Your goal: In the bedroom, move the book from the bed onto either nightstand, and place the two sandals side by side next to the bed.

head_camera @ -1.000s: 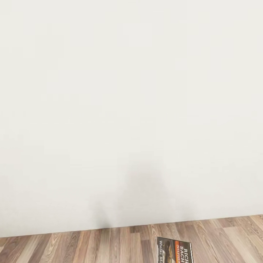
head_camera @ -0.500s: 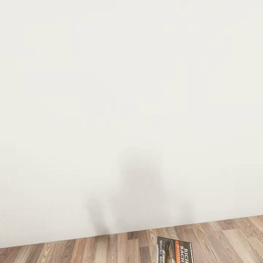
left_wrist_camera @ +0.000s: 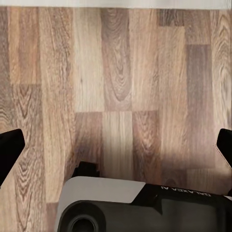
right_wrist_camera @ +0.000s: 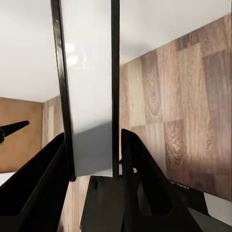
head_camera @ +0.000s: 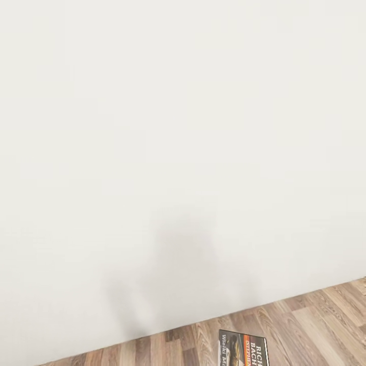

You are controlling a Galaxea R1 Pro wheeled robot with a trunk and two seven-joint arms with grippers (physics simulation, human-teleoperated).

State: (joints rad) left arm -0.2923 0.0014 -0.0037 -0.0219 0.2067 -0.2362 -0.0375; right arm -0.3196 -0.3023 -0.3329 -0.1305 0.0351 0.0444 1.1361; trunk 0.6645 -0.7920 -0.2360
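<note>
The book (head_camera: pixel 243 349), with a dark cover, an orange band and white lettering, pokes up at the bottom edge of the head view in front of the wood floor. In the right wrist view I see the book (right_wrist_camera: pixel 89 96) edge-on, its white page block between dark covers. My right gripper (right_wrist_camera: pixel 92 159) is shut on it, one black finger on each side. My left gripper (left_wrist_camera: pixel 116 145) hangs open over bare floor planks, with its fingertips (left_wrist_camera: pixel 7 150) far apart. The bed, nightstand and sandals are out of view.
A plain white wall (head_camera: pixel 183 152) stands close ahead and meets the wood-plank floor (head_camera: pixel 315 325) low in the head view. My own grey and black base (left_wrist_camera: pixel 140 208) lies under the left gripper. A brown surface (right_wrist_camera: pixel 19 140) shows in the right wrist view.
The head view has turned: the line where wall meets floor now slants, lower on the left and higher on the right. The book keeps its place in the picture.
</note>
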